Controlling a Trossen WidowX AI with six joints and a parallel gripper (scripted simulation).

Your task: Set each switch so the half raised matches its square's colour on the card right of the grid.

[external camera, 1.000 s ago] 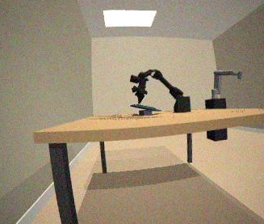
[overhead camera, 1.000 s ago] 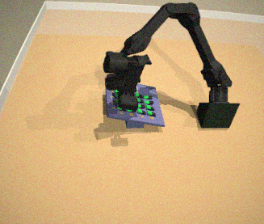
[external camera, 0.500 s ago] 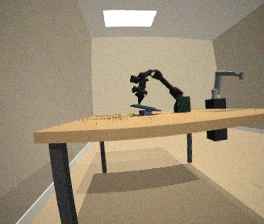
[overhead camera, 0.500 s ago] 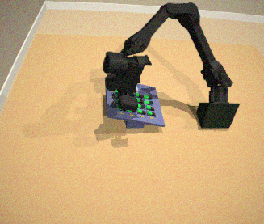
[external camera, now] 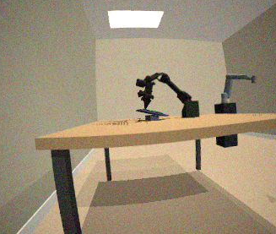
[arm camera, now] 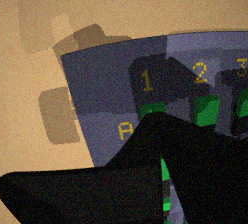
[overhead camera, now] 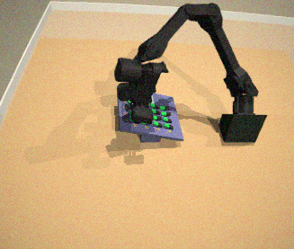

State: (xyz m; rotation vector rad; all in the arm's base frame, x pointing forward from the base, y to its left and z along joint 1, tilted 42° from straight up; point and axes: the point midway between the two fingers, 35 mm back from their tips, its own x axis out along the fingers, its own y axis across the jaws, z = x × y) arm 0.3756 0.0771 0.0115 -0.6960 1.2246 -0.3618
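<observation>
The black parallel-jaw gripper (arm camera: 155, 122) had its fingers pinched fully together on nothing, making one blunt tip for pressing. It hung right over the green-and-grey rocker switch (arm camera: 152, 108) at row A, column 1 of the tilted blue-violet switch panel (overhead camera: 174, 131), apparently to push down its raised end.

My blue panel (overhead camera: 174, 131) lies tilted on the table, propped on a small block. Little switches (overhead camera: 164, 115) sit on it in rows, each one half green, half dark grey. Yellow marks 1, 2, 3 run along its edge.
</observation>
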